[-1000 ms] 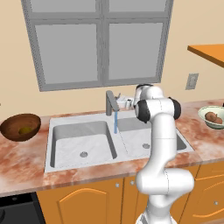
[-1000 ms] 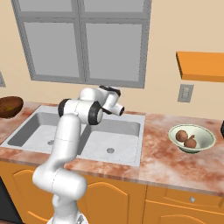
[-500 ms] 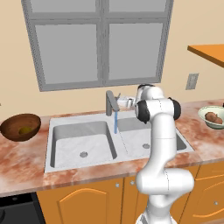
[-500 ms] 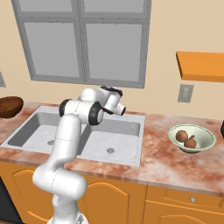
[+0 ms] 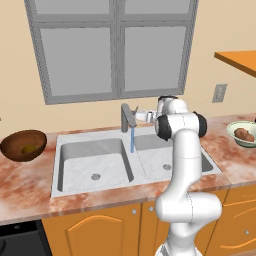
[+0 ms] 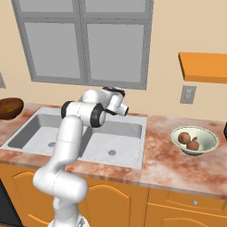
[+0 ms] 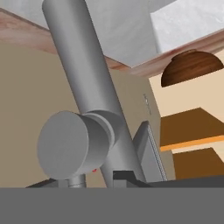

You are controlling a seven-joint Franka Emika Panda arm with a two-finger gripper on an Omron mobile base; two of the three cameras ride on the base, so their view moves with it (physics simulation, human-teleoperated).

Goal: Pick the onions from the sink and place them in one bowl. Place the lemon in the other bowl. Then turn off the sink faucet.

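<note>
My gripper (image 5: pixel 142 116) is at the sink faucet (image 5: pixel 127 118), level with the top of its post and right beside it, and looks open with nothing held. In the hand view the faucet post (image 7: pixel 83 78) and its round cap (image 7: pixel 70 144) loom very close, just above a dark fingertip (image 7: pixel 129 177). A blue stream of water (image 5: pixel 132 141) falls into the sink (image 5: pixel 75 150). Two onions (image 6: pixel 184 138) (image 6: pixel 193 145) lie in the pale bowl (image 6: pixel 208 144) on the right counter. The lemon (image 5: pixel 29 148) rests in the dark wooden bowl (image 5: pixel 15 142) on the left counter.
A window fills the wall behind the sink, and an orange shelf (image 6: pixel 204 66) hangs over the right counter beside a wall outlet (image 6: pixel 188 94). Marbled counter (image 6: pixel 159 159) runs on both sides of the basins, above orange cabinets.
The hand has shifted only very slightly beside the faucet. The water still runs and the bowls and their contents have not moved.
</note>
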